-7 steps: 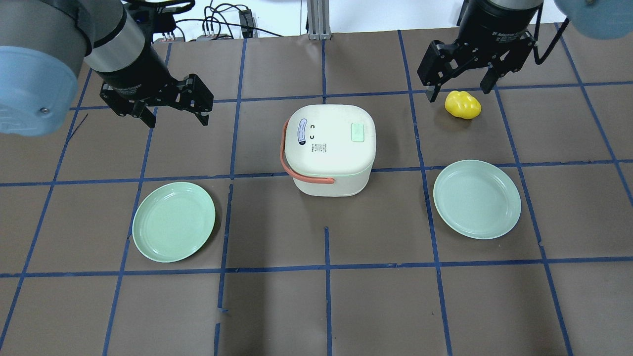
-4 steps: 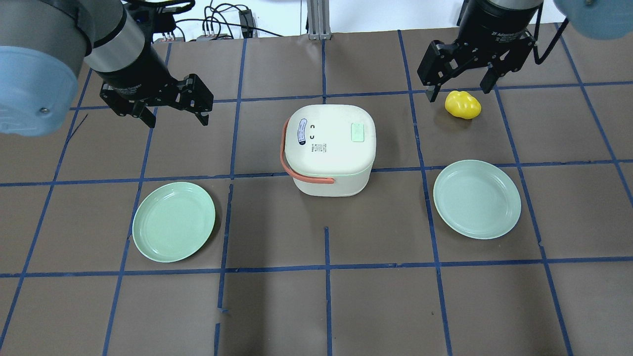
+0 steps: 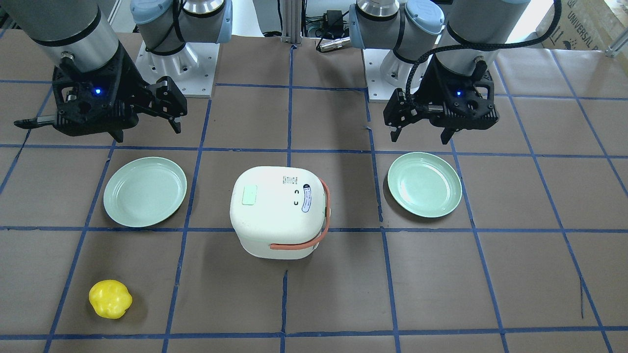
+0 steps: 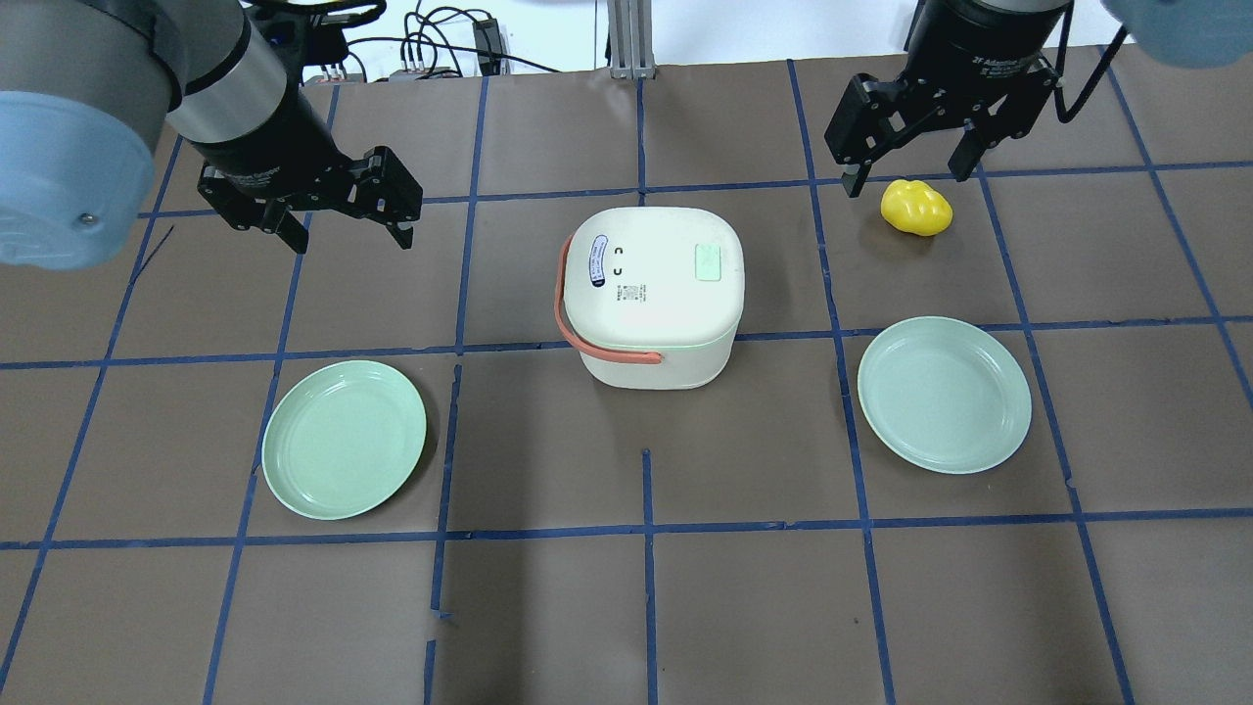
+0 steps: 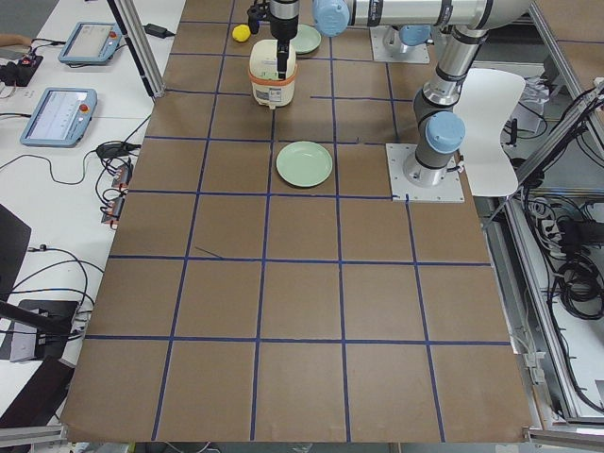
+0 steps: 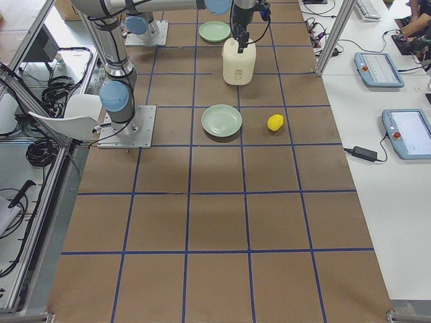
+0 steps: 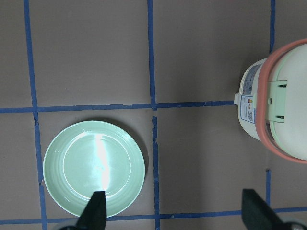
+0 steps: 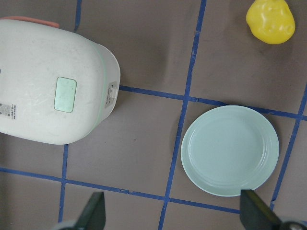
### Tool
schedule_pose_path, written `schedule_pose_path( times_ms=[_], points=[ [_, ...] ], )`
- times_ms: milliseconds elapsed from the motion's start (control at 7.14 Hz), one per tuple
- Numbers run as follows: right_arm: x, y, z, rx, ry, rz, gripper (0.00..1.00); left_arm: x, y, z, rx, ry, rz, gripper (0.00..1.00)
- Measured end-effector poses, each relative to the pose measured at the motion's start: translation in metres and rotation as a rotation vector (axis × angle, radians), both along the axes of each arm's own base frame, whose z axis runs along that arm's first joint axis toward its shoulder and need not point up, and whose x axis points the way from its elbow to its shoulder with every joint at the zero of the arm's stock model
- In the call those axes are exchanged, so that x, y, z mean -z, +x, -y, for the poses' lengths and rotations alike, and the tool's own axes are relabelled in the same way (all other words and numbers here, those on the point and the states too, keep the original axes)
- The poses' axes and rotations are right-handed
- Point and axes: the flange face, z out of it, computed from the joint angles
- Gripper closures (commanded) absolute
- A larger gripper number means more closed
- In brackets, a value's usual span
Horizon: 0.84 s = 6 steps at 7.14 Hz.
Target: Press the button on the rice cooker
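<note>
Right gripper has edged slightly toward the table's far side in the overhead view. The left gripper has not moved. Both have fingers spread wide and hold nothing. The rice cooker sits mid-table between them, untouched. Its pale green button is on the lid, on the right arm's side, so that arm is probably the one to press. The orange handle is folded down, leaving the lid clear.

Front-facing view: both grippers hang well above the table and apart from the cooker. One green plate and another green plate flank it. The yellow toy pepper lies alone, near the operators' edge.

Side views: too small to judge the fingers.

Left wrist view: shows a plate and the cooker's handle side, but not the button.

Right wrist view: the button faces up in plain sight. Fingertips are parted at the frame bottom, and would likely need closing to poke.
</note>
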Motion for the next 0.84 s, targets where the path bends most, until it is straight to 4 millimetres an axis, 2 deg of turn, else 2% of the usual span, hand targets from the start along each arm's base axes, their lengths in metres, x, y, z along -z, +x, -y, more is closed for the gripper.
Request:
schedule_pose_path(
  times_ms=[280, 420, 560, 700, 840],
  points=[
    [-0.009, 0.002, -0.001, 0.024, -0.018, -0.007, 0.00, 0.000, 0.000, 0.000, 0.000, 0.000, 0.000, 0.00],
    [-0.018, 0.010, -0.001, 0.058, -0.032, -0.007, 0.00, 0.000, 0.000, 0.000, 0.000, 0.000, 0.000, 0.00],
    [-0.028, 0.024, -0.003, 0.064, -0.048, -0.003, 0.06, 0.000, 0.000, 0.000, 0.000, 0.000, 0.000, 0.00],
    [-0.037, 0.039, -0.006, 0.053, -0.067, 0.004, 0.26, 0.000, 0.000, 0.000, 0.000, 0.000, 0.000, 0.00],
    [-0.042, 0.053, -0.007, 0.050, -0.073, 0.023, 0.66, 0.000, 0.000, 0.000, 0.000, 0.000, 0.000, 0.00]
  ],
)
